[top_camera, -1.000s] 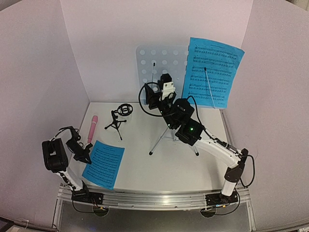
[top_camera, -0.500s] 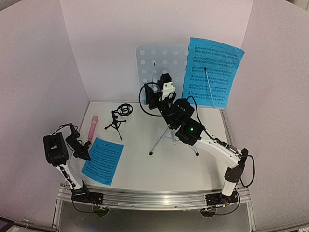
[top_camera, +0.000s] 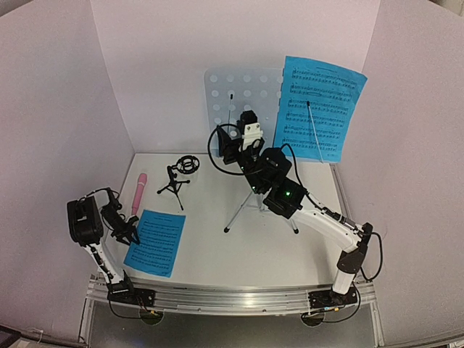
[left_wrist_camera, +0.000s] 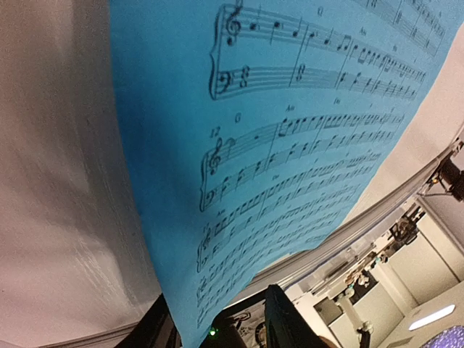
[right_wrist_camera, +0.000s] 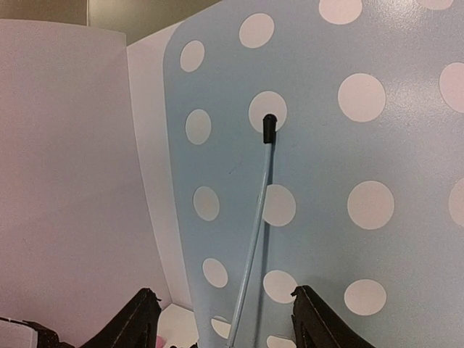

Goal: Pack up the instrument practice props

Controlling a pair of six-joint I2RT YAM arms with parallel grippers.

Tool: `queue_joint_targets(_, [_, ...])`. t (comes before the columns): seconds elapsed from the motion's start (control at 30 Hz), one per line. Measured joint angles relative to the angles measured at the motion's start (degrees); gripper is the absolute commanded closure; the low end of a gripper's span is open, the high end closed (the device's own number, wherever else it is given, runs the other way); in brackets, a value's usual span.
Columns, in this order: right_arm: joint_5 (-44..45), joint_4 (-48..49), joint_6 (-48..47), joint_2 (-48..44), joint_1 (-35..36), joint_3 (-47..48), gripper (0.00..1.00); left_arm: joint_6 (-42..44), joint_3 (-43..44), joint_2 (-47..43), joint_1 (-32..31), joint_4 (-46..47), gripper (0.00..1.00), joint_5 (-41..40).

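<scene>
Fingers (left_wrist_camera: 283, 319) of my left gripper (top_camera: 125, 230) look parted over the blue sheet (top_camera: 154, 243) at eight o'clock; right gripper (right_wrist_camera: 225, 319) gapes astride the wire (right_wrist_camera: 255, 217) on the stand (right_wrist_camera: 406, 145); tugging could topple it.

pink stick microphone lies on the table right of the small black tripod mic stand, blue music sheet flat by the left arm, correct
Not quite: the pink stick microphone lies left of the small black tripod mic stand, as the top external view shows. The blue music sheet is flat by the left arm.
</scene>
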Motion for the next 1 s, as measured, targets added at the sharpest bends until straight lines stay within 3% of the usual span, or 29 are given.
queue_joint_targets(0.33, [-0.03, 0.08, -0.65, 0.55, 0.0, 0.66, 0.38, 7.74, -5.91, -0.19, -0.47, -0.12, 0.49, -4.44])
queue_joint_targets(0.7, [-0.52, -0.13, -1.15, 1.35, 0.0, 1.4, 0.36, 9.28, -5.15, -1.04, -0.55, -0.16, 0.48, -3.59])
queue_joint_targets(0.83, [-3.02, -2.46, -1.13, 1.24, 0.04, 1.21, 0.33, 9.93, -0.42, -3.79, -0.55, -0.56, 0.45, -0.73])
queue_joint_targets(1.0, [-5.75, -7.59, -0.94, -2.72, 0.38, -4.6, 0.31, 10.32, 12.69, -9.56, -0.61, -0.5, 0.4, 6.0])
